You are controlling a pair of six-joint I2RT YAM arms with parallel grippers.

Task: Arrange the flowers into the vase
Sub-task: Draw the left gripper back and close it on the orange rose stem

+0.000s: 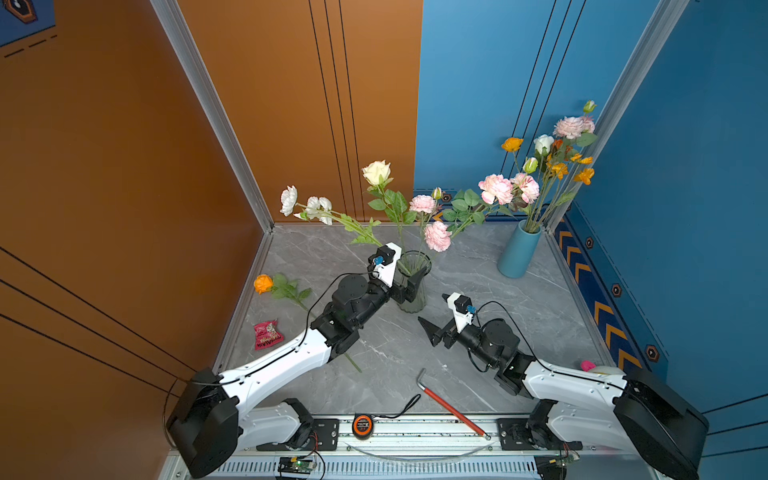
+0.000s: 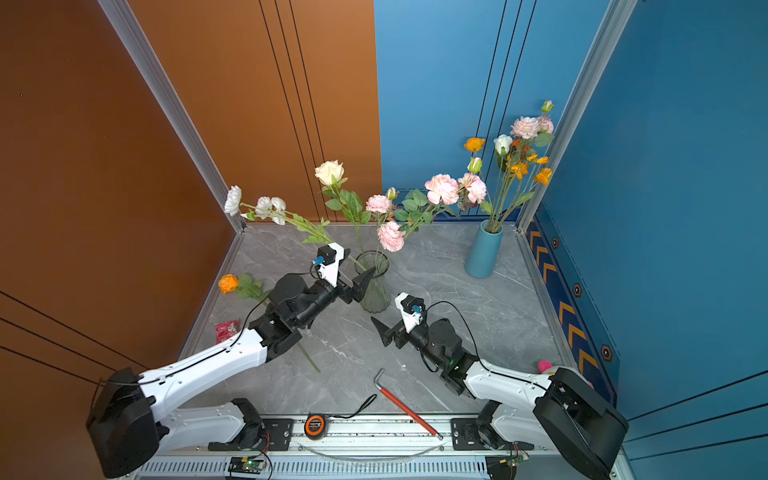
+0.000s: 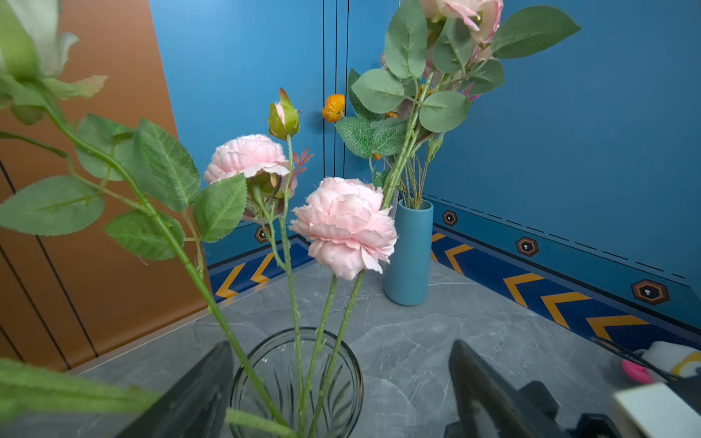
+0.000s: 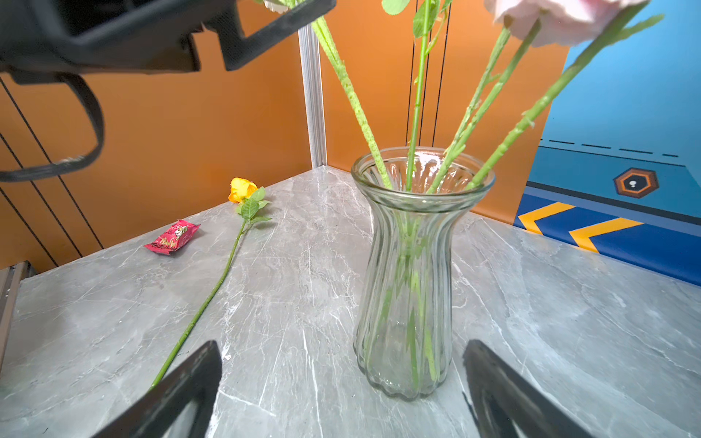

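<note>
We judge the placing step just done: the left gripper (image 1: 408, 286) hangs at the near-left rim of the glass vase (image 4: 407, 288), mid-table (image 1: 519, 316), jaws spread and gripping nothing. The right gripper (image 1: 429, 332), near and right of it, gapes empty too. The flowers (image 1: 437, 236) show five stems at that rim; one orange rose (image 1: 263, 284) lies flat at the left. Next calls for reaching left and pinching its stem. There are two vases; the blue vase (image 1: 518, 253) stands far right.
</note>
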